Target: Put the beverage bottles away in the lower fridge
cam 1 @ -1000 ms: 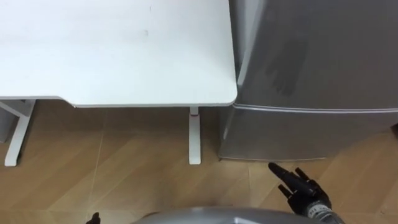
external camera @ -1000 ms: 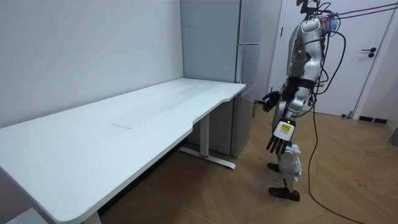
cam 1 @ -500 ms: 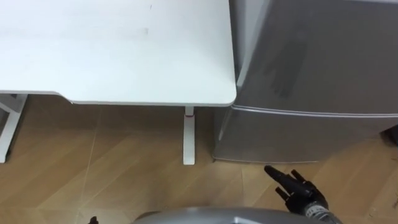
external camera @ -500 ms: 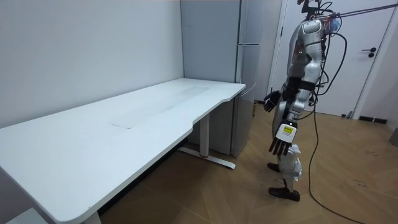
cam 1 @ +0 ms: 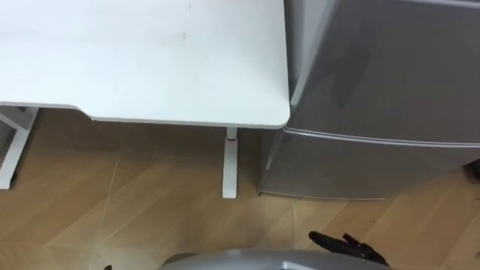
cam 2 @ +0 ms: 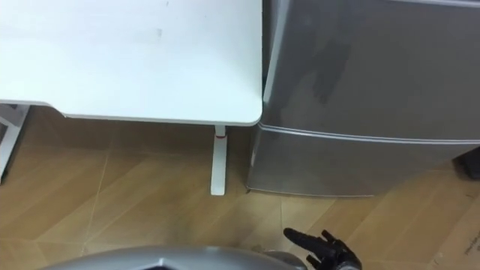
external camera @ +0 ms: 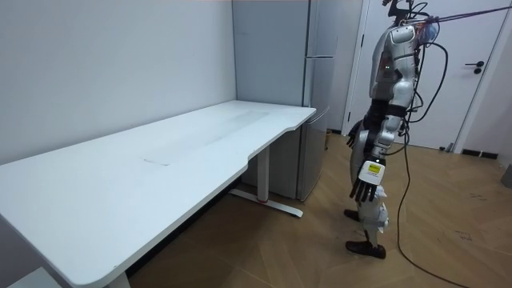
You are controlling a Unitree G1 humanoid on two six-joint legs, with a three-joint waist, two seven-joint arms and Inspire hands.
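Note:
A grey fridge [cam 1: 375,90] stands right in front of me, against the white desk's right end. Its lower door [cam 1: 367,169] and the upper door above the seam are both shut. No drinks are to be seen. My right hand [cam 1: 349,246] shows low in the eye views above the wooden floor, in front of the lower door and apart from it, with straight fingers holding nothing. In the room view my left hand [external camera: 366,186] hangs at my side with relaxed fingers and is empty. I stand upright facing the fridge [external camera: 316,96].
The white desk [cam 1: 150,67] stretches to my left, its corner touching the fridge side, with a white leg [cam 1: 230,165] under it. Wooden floor lies between me and the fridge. A white room door [external camera: 472,72] is behind me.
My right hand has dropped lower and closer to my body; in the room view that forearm has come down. The eye view has shifted slightly.

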